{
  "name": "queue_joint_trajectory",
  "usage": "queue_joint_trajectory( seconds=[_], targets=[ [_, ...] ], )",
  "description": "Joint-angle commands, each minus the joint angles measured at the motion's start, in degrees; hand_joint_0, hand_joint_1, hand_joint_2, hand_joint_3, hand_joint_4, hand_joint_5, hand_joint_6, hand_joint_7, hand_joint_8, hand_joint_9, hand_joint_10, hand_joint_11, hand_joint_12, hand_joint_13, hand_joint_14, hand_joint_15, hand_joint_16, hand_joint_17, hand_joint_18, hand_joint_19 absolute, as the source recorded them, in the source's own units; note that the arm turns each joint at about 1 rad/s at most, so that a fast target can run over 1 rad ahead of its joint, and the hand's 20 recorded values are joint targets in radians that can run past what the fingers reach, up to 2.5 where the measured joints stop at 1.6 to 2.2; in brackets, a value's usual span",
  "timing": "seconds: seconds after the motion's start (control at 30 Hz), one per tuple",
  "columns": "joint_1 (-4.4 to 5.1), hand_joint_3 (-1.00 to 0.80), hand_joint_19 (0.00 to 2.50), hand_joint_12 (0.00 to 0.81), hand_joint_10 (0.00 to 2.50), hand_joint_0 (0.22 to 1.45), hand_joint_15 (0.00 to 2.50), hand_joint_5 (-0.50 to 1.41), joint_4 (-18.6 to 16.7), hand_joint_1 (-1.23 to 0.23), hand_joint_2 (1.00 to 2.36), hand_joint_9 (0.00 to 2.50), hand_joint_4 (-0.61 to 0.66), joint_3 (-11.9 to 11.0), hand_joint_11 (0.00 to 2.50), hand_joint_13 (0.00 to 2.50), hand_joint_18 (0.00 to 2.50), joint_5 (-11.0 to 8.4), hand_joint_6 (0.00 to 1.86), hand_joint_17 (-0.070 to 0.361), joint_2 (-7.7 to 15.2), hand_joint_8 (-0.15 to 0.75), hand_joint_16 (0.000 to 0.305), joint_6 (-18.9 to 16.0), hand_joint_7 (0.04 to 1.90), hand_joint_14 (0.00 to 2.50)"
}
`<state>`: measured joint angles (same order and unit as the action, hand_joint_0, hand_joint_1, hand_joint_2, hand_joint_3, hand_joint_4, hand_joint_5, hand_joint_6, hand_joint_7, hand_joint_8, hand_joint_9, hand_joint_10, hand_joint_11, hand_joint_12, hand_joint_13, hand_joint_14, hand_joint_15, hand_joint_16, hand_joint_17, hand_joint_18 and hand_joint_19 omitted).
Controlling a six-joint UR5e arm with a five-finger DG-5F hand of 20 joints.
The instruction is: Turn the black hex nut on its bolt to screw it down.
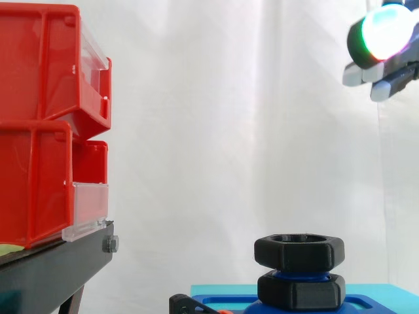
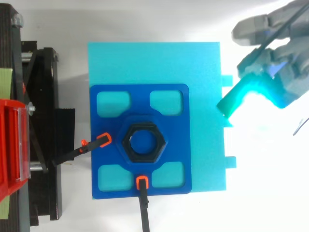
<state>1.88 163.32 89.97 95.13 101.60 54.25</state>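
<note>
- Side view: hand [image 1: 382, 34] top right, high above and to the right of the work, clear of everything. Fingers look relaxed and spread, nothing held; one pad glows white/green.
- Black hex nut [image 1: 299, 252] sits high on the blue bolt [image 1: 298, 275], w/ a second black hex piece [image 1: 301, 292] right under it and a strip of blue thread between.
- Bolt stands on blue plate [image 1: 366, 304], bottom centre-right. Red bins [image 1: 39, 131] stacked on black stand [image 1: 52, 271] at left, well apart from the nut. White curtain [image 1: 229, 118] behind.
- Top view: nut [image 2: 144, 142] at centre of the blue plate [image 2: 140, 94], plate on cyan block [image 2: 154, 60].
- Two black clamps w/ orange tips grip the plate: one on the left edge [image 2: 91, 145], one on the bottom edge [image 2: 143, 193]. Both close to the nut, not touching it.
- Hand [image 2: 289, 72] past the block's right edge, cyan-lit fingertip [image 2: 235, 100] over that edge. Nothing between hand and nut.
</note>
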Motion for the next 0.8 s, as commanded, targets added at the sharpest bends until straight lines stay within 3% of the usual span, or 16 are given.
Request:
queue_joint_trajectory(
  seconds=[0.0,0.03,0.1,0.2,0.4,0.43,0.5,0.53,0.77],
  targets=[
    [3.13,-0.50,0.26,0.343,0.00,0.55,0.00,-0.20,-0.7,-0.54,1.00,0.60,0.25,0.0,0.08,0.36,0.48,-5.04,0.50,0.110,0.1,0.296,0.049,2.0,0.71,0.00],
    [3.13,-0.50,0.25,0.342,0.00,0.55,0.00,-0.20,-0.7,-0.53,1.00,0.60,0.25,0.0,0.08,0.36,0.47,-5.04,0.50,0.110,0.1,0.295,0.049,2.0,0.71,0.00],
    [4.80,-0.50,0.26,0.343,0.00,0.55,0.00,-0.20,-1.0,-0.53,1.00,0.60,0.25,0.0,0.09,0.36,0.47,-7.59,0.50,0.110,0.4,0.295,0.049,3.8,0.71,0.00],
    [5.50,-0.50,0.26,0.342,0.00,0.55,0.00,-0.20,-1.7,-0.53,1.00,0.60,0.25,-0.2,0.08,0.36,0.48,-9.79,0.50,0.110,2.6,0.295,0.049,4.5,0.71,0.00],
    [6.12,-0.50,0.25,0.343,0.00,0.55,0.00,-0.20,-2.3,-0.53,1.00,0.60,0.25,-2.9,0.08,0.36,0.48,-9.97,0.50,0.109,6.3,0.294,0.049,4.5,0.71,0.00],
    [6.20,-0.50,0.25,0.342,0.00,0.55,0.00,-0.20,-1.9,-0.53,1.00,0.60,0.25,-5.4,0.08,0.36,0.48,-9.79,0.50,0.109,9.3,0.294,0.048,4.5,0.71,0.00],
    [6.20,-0.50,0.25,0.342,0.00,0.55,0.00,-0.20,-1.7,-0.53,1.00,0.60,0.25,-6.4,0.09,0.36,0.48,-9.61,0.50,0.109,10.4,0.294,0.048,4.5,0.71,0.00],
    [6.20,-0.50,0.25,0.343,0.00,0.55,0.00,-0.20,-1.4,-0.53,1.00,0.60,0.25,-7.9,0.08,0.36,0.48,-9.53,0.50,0.109,12.2,0.294,0.048,4.4,0.71,0.00],
    [6.56,-0.50,0.25,0.342,0.00,0.55,0.00,-0.20,-3.2,-0.53,1.00,0.60,0.25,-8.2,0.09,0.36,0.48,-9.79,0.50,0.110,13.4,0.294,0.049,4.9,0.71,0.00]
  ],
)
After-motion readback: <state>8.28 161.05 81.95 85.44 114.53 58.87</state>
